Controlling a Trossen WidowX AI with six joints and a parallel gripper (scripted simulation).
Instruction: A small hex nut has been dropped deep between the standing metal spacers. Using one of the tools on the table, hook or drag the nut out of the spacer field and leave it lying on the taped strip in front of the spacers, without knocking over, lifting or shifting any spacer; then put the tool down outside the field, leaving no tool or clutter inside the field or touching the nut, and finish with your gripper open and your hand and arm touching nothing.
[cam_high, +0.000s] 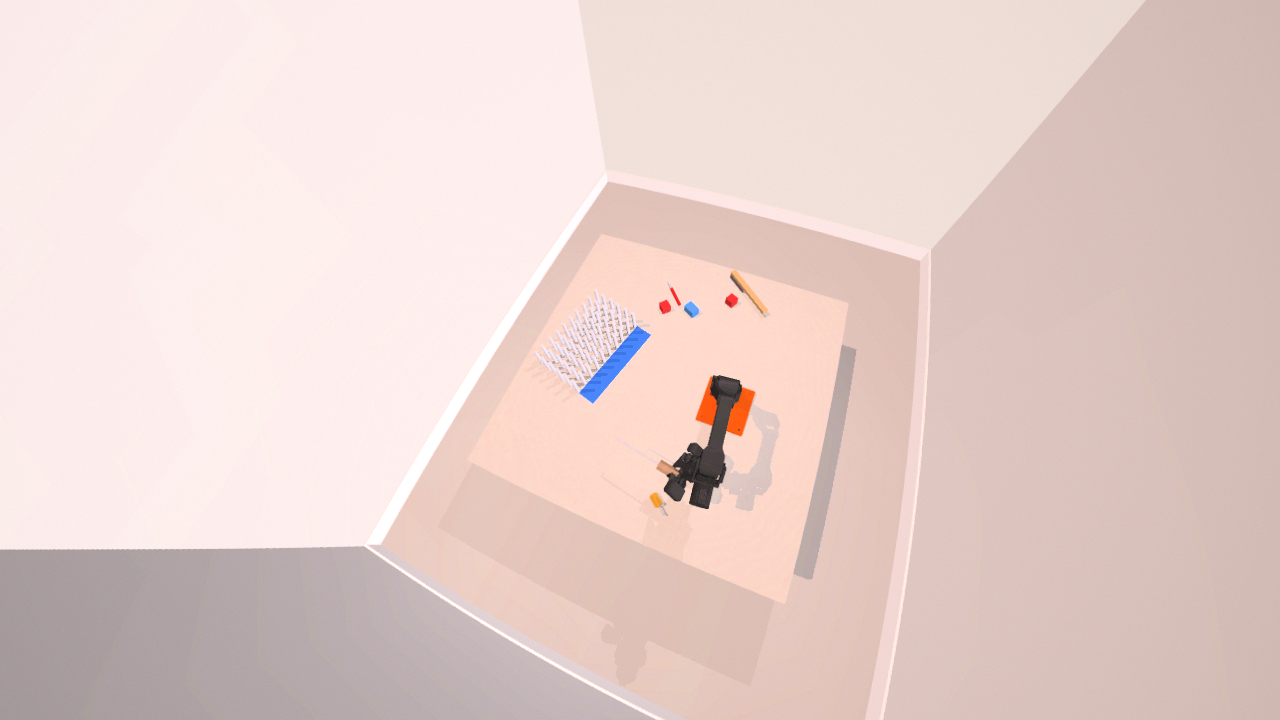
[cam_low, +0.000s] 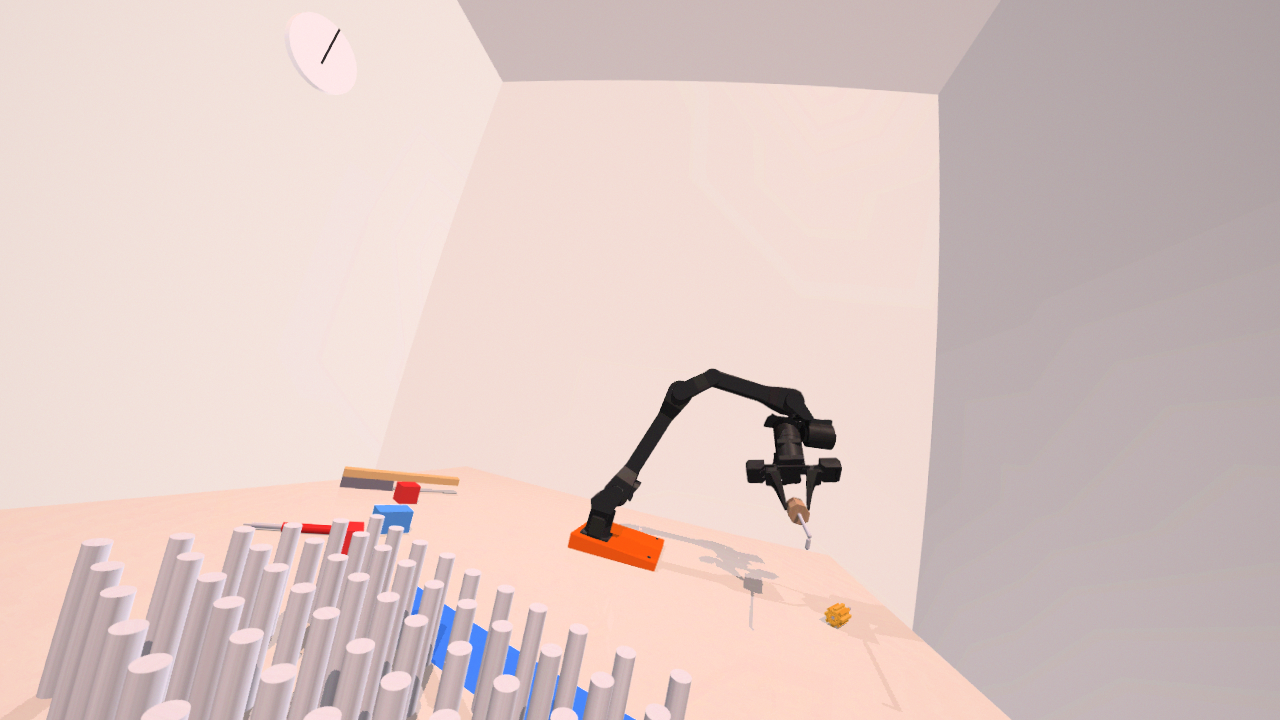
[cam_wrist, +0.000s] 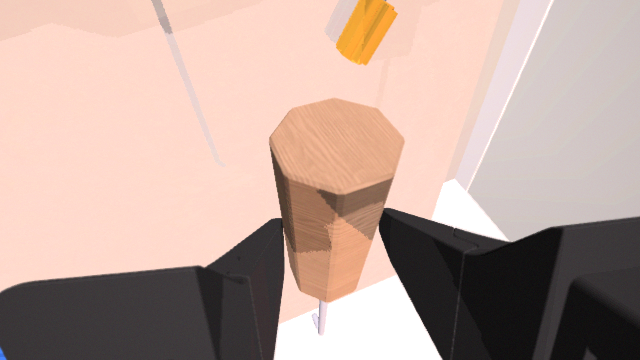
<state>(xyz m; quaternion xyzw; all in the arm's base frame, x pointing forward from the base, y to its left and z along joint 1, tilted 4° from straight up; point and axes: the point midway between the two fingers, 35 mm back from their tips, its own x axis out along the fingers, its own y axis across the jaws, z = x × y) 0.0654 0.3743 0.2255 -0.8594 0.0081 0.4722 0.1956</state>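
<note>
My gripper (cam_high: 677, 471) (cam_low: 797, 508) (cam_wrist: 331, 224) is shut on the wooden handle of a hook tool (cam_high: 665, 467) (cam_low: 798, 513) (cam_wrist: 335, 150). It holds the tool in the air near the table's near edge. The tool's thin metal shaft points away from the hand, with a small bent tip (cam_low: 808, 542) (cam_wrist: 315, 321). The metal spacers (cam_high: 586, 342) (cam_low: 199, 626) stand upright in rows, far from the gripper. The blue taped strip (cam_high: 615, 364) (cam_low: 442, 634) runs along their front. I cannot make out the hex nut in any view.
A yellow-handled screwdriver (cam_high: 657, 499) (cam_low: 837, 615) (cam_wrist: 367, 32) lies below the held tool. A red screwdriver (cam_high: 674, 295) (cam_low: 308, 528), a blue block (cam_high: 691, 309) (cam_low: 392, 518), two red cubes (cam_high: 665, 307) (cam_high: 731, 300) and a long wooden-handled tool (cam_high: 750, 293) (cam_low: 402, 476) lie at the far side.
</note>
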